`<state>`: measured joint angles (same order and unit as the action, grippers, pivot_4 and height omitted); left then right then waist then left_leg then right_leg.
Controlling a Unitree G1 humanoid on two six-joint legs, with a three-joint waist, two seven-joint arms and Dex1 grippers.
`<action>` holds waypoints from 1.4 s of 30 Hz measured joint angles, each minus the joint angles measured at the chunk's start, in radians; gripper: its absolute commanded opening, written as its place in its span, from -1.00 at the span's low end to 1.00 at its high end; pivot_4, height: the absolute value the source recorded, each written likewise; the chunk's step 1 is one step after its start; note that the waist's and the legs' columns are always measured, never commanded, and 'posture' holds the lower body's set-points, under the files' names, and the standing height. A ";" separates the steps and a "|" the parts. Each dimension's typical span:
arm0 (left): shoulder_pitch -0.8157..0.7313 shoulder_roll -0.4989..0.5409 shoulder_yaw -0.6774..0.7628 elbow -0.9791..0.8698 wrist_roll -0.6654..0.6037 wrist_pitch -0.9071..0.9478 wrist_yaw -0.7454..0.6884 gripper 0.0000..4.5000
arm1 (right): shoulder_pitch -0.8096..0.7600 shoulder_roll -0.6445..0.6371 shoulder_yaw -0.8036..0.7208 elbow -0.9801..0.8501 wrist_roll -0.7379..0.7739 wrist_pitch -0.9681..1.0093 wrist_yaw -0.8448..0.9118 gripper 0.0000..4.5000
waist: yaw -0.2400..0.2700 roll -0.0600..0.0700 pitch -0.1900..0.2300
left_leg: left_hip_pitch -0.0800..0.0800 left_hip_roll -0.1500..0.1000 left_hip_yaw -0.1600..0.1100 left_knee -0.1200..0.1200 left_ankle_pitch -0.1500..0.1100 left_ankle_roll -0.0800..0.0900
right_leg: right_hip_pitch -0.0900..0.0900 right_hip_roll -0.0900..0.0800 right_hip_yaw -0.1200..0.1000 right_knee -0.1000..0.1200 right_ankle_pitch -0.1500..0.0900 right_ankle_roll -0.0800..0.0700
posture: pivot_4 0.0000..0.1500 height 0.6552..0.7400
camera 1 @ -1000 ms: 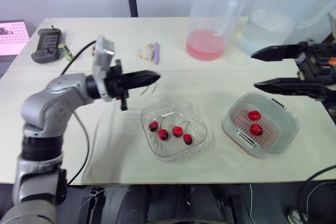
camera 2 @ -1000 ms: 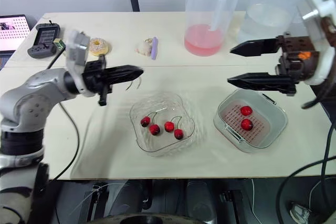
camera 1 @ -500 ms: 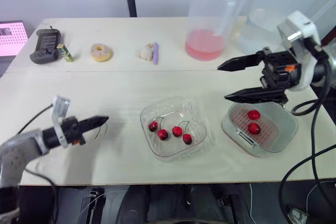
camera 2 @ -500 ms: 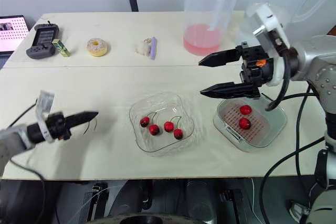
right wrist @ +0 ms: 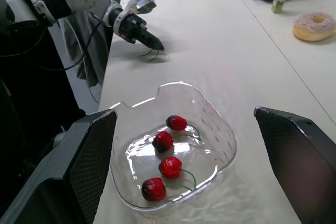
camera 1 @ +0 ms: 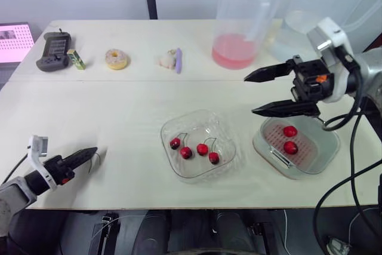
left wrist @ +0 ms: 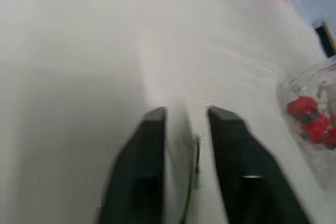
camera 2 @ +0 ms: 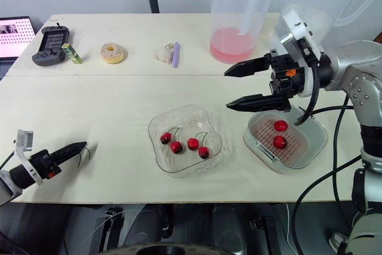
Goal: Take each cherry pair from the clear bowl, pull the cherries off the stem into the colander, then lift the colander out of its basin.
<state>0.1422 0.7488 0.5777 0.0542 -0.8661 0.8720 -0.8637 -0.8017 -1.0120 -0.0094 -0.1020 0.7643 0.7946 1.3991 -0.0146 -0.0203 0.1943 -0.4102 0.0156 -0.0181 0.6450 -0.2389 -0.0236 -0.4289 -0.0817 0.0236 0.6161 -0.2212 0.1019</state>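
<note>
The right gripper [camera 1: 249, 95] hangs just up and right of the bowl [camera 1: 227, 131], forearm level, fingers spread wide and pointing toward it. Four cherries [camera 1: 194, 149] lie in the bowl, and two more sit in the colander [camera 1: 310, 150] just right of it. Well left of the bowl, the left gripper [camera 1: 91, 151] reaches low over the table [camera 1: 137, 100], fingers narrowly apart with a bare stem [left wrist: 193, 177] between them.

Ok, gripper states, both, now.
Left gripper: slightly open, bare stem between its fingers.
Right gripper: wide open, empty.
</note>
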 measured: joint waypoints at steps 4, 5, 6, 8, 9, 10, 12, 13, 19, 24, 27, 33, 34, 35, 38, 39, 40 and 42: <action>-0.029 0.069 0.040 0.101 0.036 -0.062 -0.031 0.96 | 0.000 0.001 -0.001 0.004 -0.006 0.001 0.001 1.00 | -0.001 0.000 0.000 | 0.000 0.000 0.000 0.000 0.000 0.000 | -0.001 0.000 0.000 0.000 0.000 -0.001 | 1.00 1.00; -0.041 0.089 0.053 0.129 0.045 -0.077 -0.041 0.96 | 0.001 0.001 -0.001 0.003 -0.006 0.004 0.000 1.00 | -0.002 0.000 0.000 | 0.000 0.001 0.000 -0.001 0.000 0.000 | -0.001 0.000 0.000 0.000 0.000 -0.001 | 1.00 1.00; -0.059 0.108 0.067 0.158 0.050 -0.086 -0.051 0.96 | 0.002 0.002 -0.002 0.000 -0.006 0.007 -0.001 1.00 | -0.002 0.000 0.000 | 0.000 0.001 0.000 -0.001 0.000 0.000 | -0.001 0.000 0.000 0.000 0.000 -0.001 | 1.00 1.00; -0.104 0.151 0.085 0.192 0.050 -0.104 -0.081 0.96 | 0.004 0.002 -0.007 -0.014 -0.003 0.018 -0.011 1.00 | 0.000 0.000 0.000 | -0.001 0.001 0.000 -0.001 0.000 0.000 | -0.001 -0.001 0.000 0.000 0.000 -0.001 | 1.00 1.00; -0.124 0.165 0.089 0.193 0.049 -0.106 -0.095 0.96 | 0.004 0.002 -0.008 -0.021 -0.002 0.025 -0.017 1.00 | 0.003 0.000 0.000 | -0.001 0.000 0.000 -0.001 0.000 0.000 | -0.002 -0.002 0.000 0.000 0.000 -0.001 | 1.00 1.00; -0.151 0.177 0.096 0.189 0.046 -0.109 -0.112 0.96 | 0.005 0.002 -0.009 -0.033 0.003 0.033 -0.023 1.00 | 0.003 0.000 0.000 | -0.001 0.000 0.000 -0.001 0.000 0.000 | -0.001 -0.003 0.000 -0.001 0.000 -0.001 | 1.00 1.00; -0.185 0.190 0.090 0.165 0.045 -0.121 -0.149 0.96 | 0.012 0.001 -0.017 -0.056 0.008 0.050 -0.040 1.00 | 0.002 0.000 0.000 | -0.001 0.000 0.002 -0.001 0.000 0.000 | -0.001 -0.005 0.000 -0.001 0.000 0.000 | 1.00 1.00; -0.196 0.199 0.061 0.131 0.052 -0.143 -0.184 0.96 | 0.025 0.000 -0.025 -0.074 0.009 0.063 -0.055 1.00 | 0.002 0.000 0.000 | -0.001 0.000 0.002 -0.001 0.000 -0.001 | -0.001 -0.006 0.000 -0.001 0.000 0.000 | 1.00 1.00; -0.372 0.270 -0.129 -0.077 0.077 -0.226 -0.339 0.96 | 0.108 -0.026 -0.046 -0.222 0.020 0.139 -0.163 1.00 | 0.003 0.000 0.000 | -0.003 -0.001 0.005 0.000 0.000 -0.001 | -0.002 -0.008 0.000 -0.002 0.000 -0.001 | 1.00 1.00; -0.552 0.289 -0.299 -0.151 0.091 -0.223 -0.398 0.96 | 0.142 -0.018 -0.047 -0.329 -0.015 0.165 -0.323 1.00 | -0.004 0.000 0.000 | -0.002 -0.001 0.006 0.000 0.000 0.000 | -0.003 -0.004 0.001 -0.001 0.001 0.000 | 1.00 1.00; -0.609 0.279 -0.359 -0.153 0.096 -0.225 -0.433 0.96 | 0.147 -0.018 -0.045 -0.372 -0.010 0.220 -0.398 1.00 | -0.004 0.000 0.000 | -0.002 0.001 0.006 0.000 0.000 0.000 | -0.003 0.000 0.001 0.000 0.001 0.000 | 1.00 1.00; -0.656 0.270 -0.435 -0.103 0.179 -0.287 -0.490 0.96 | 0.077 0.008 0.095 -0.404 -0.100 0.227 -0.483 1.00 | -0.004 0.000 0.000 | -0.001 0.002 0.005 0.000 0.000 0.000 | -0.003 0.001 0.001 0.002 0.000 0.000 | 1.00 1.00; -0.659 0.270 -0.439 -0.097 0.188 -0.299 -0.495 0.96 | 0.058 0.008 0.129 -0.404 -0.114 0.226 -0.471 1.00 | -0.004 0.000 0.000 | -0.001 0.002 0.005 0.000 0.000 0.000 | -0.003 0.001 0.001 0.002 0.000 0.000 | 1.00 1.00; -0.661 0.270 -0.442 -0.095 0.200 -0.315 -0.506 0.96 | 0.031 0.012 0.172 -0.404 -0.126 0.226 -0.454 1.00 | -0.004 0.000 0.000 | -0.001 0.001 0.006 0.000 0.000 0.000 | -0.003 0.001 0.001 0.001 0.000 0.000 | 1.00 1.00; -0.661 0.272 -0.447 -0.096 0.227 -0.355 -0.535 0.96 | -0.052 0.067 0.294 -0.412 -0.166 0.228 -0.430 1.00 | -0.007 0.000 0.000 | -0.001 0.002 0.006 0.000 0.000 0.000 | -0.003 0.001 0.001 0.001 0.000 0.000 | 1.00 1.00; -0.653 0.280 -0.447 -0.096 0.239 -0.369 -0.545 0.96 | -0.078 0.086 0.348 -0.413 -0.189 0.232 -0.425 1.00 | -0.007 0.000 0.000 | -0.001 0.002 0.006 0.000 0.000 0.000 | -0.003 0.001 0.001 0.002 0.000 0.000 | 1.00 1.00; -0.641 0.288 -0.447 -0.097 0.248 -0.380 -0.552 0.96 | -0.099 0.107 0.400 -0.414 -0.213 0.235 -0.423 1.00 | -0.007 0.000 0.000 | -0.001 0.002 0.006 0.000 0.000 0.000 | -0.003 0.001 0.001 0.002 0.000 0.000 | 1.00 1.00; -0.609 0.297 -0.441 -0.102 0.256 -0.386 -0.559 0.96 | -0.118 0.169 0.508 -0.412 -0.259 0.257 -0.431 1.00 | -0.006 0.000 0.000 | -0.001 0.002 0.005 0.000 0.000 0.000 | -0.004 0.001 0.001 0.003 0.000 0.000 | 1.00 1.00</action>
<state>-0.4672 1.0456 0.1362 -0.0480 -0.6103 0.4858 -1.4229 -0.9200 -0.8434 0.4989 -0.5139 0.5052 1.0516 0.9679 -0.0210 -0.0204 0.1944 -0.4114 0.0173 -0.0127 0.6453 -0.2391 -0.0235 -0.4325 -0.0806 0.0245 0.6186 -0.2208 0.1021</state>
